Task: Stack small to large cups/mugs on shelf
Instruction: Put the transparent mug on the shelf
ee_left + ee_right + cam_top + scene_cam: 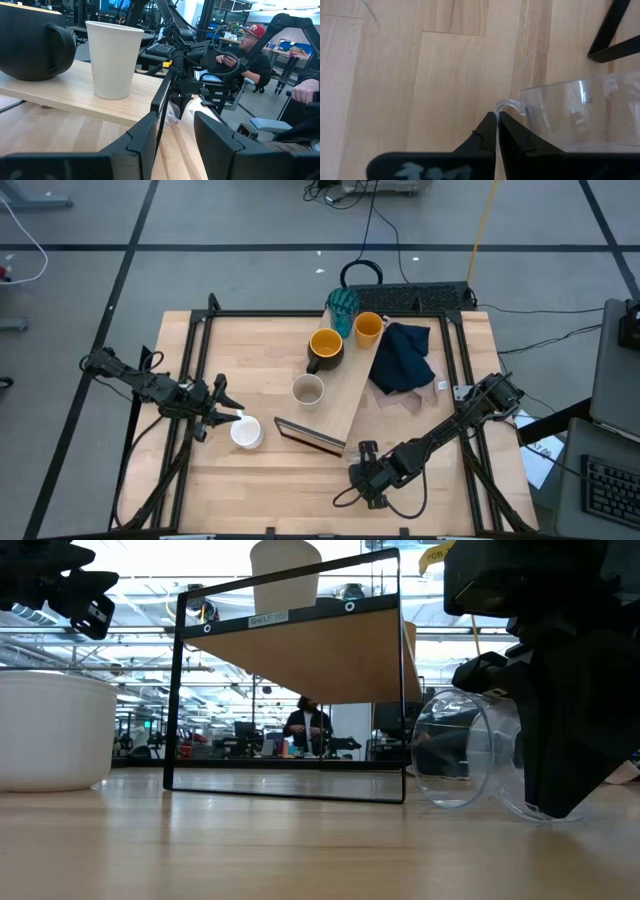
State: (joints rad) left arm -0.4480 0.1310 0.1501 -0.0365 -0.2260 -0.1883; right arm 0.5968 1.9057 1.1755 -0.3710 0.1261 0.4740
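Observation:
The light-wood shelf (350, 395) runs slantwise from the table's middle to its far side, and its dark near end (310, 438) is raised on a black frame (285, 690). On it stand the teal tumbler (343, 308), orange cup (368, 328), dark mug with yellow inside (325, 348) and beige cup (307, 390). The white mug (246, 432) stands on the table left of the shelf's near end. My left gripper (232, 415) is open and hangs just above and left of the white mug. My right gripper (365, 472) is shut on the clear glass (465, 760) near the table's front edge. My right gripper pinches the clear glass's curved handle between its two fingers. The fingers come slanting down from the table's right. The glass lies on its side with its wall on the table (450, 802); the gripper hides its far end in the low view.
A navy cloth (403, 358) lies right of the shelf with a pink cloth (420, 398) under its near side. A black keyboard (425, 295) sits at the table's far edge. Black frame rails (195, 360) run along both sides. People sit beyond the table (250, 50).

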